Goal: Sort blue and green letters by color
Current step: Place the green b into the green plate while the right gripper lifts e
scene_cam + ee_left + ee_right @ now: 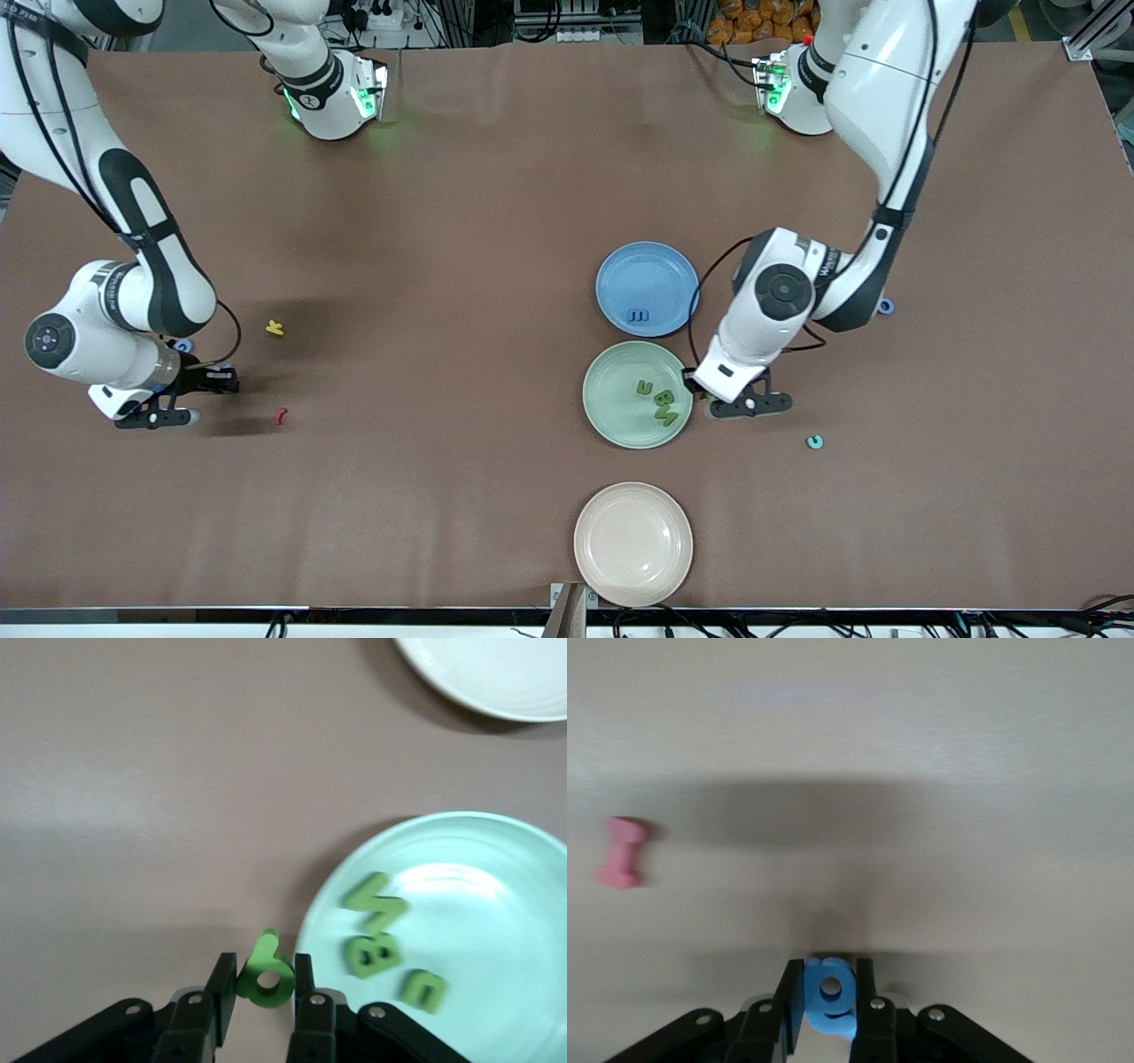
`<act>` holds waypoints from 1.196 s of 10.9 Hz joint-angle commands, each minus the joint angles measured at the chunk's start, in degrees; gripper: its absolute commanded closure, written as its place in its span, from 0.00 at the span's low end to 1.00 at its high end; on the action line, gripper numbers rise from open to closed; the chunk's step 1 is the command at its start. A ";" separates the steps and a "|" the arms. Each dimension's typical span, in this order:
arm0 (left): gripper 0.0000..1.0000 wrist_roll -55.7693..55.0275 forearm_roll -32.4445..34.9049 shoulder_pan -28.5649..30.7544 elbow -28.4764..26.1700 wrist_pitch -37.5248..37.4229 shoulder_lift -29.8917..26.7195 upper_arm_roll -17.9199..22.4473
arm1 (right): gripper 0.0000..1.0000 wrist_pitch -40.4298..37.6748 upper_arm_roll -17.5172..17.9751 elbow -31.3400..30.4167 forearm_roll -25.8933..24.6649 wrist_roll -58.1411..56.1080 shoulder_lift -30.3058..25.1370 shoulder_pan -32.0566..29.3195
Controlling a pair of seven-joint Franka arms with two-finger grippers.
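Beige plate (633, 542) nearest; left end effector (265, 992) gripping green 9 (264, 974), right end effector (829, 1001) gripping blue letter (829, 997).

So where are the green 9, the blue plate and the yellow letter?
Green 9 (264, 971), left wrist view, its round loop.
Blue plate (647, 270), front view, bare middle.
Yellow letter (275, 329), front view, its middle.

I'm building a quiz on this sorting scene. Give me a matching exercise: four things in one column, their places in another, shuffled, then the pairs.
Things:
1. green 9
2. blue E
3. green M
4. red letter

Places:
A. on the blue plate
B. on the bare table, toward the right arm's end
C. in the left pincer
D. on the green plate

Pairs: 1-C, 2-A, 3-D, 4-B
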 commanded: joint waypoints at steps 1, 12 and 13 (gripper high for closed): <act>0.90 -6.29 -4.17 -7.10 3.11 -1.76 0.69 3.67 | 1.00 -5.86 -0.03 -1.09 0.52 11.43 -3.98 4.69; 0.00 8.41 0.56 3.02 6.37 -10.54 0.09 0.80 | 1.00 -7.37 0.41 -1.02 20.81 61.23 -6.71 31.64; 0.00 12.28 0.57 8.55 5.67 -10.64 -0.52 -2.62 | 1.00 -6.58 0.41 -0.05 20.83 68.43 -6.71 34.99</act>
